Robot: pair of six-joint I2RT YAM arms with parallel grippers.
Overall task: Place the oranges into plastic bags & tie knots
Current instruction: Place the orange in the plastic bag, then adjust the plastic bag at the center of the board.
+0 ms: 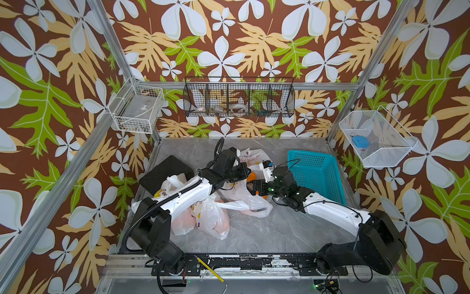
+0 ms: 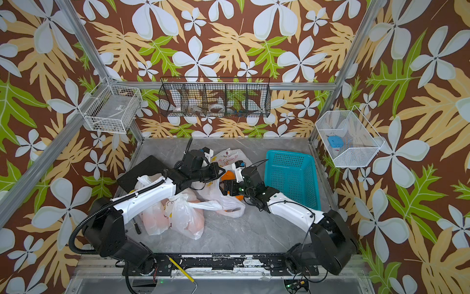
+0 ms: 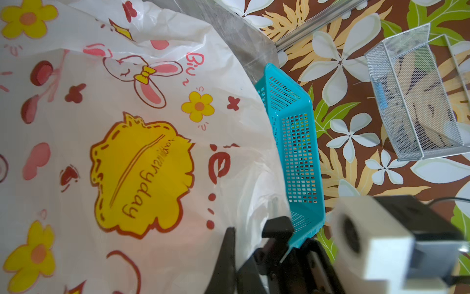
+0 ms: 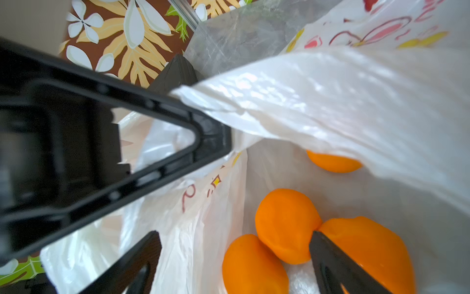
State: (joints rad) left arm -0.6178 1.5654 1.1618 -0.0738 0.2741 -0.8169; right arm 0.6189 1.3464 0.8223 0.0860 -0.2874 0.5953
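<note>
Near left on the table (image 1: 267, 234), two full bags (image 1: 212, 220) lie side by side, with orange showing through the film. Past them, mid-table, the open bag (image 1: 244, 201) holds four oranges (image 4: 287, 224), seen in the right wrist view. The right gripper (image 4: 234, 234) hangs over its mouth, jaws wide, gripping nothing. The left gripper (image 4: 221, 135) is clamped on the bag's rim, holding it up. Far right stands a teal basket (image 1: 318, 173).

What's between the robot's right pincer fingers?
Glossy orange fruits inside the thin white printed plastic bag, below the open right gripper, seen in the right wrist view.
</note>
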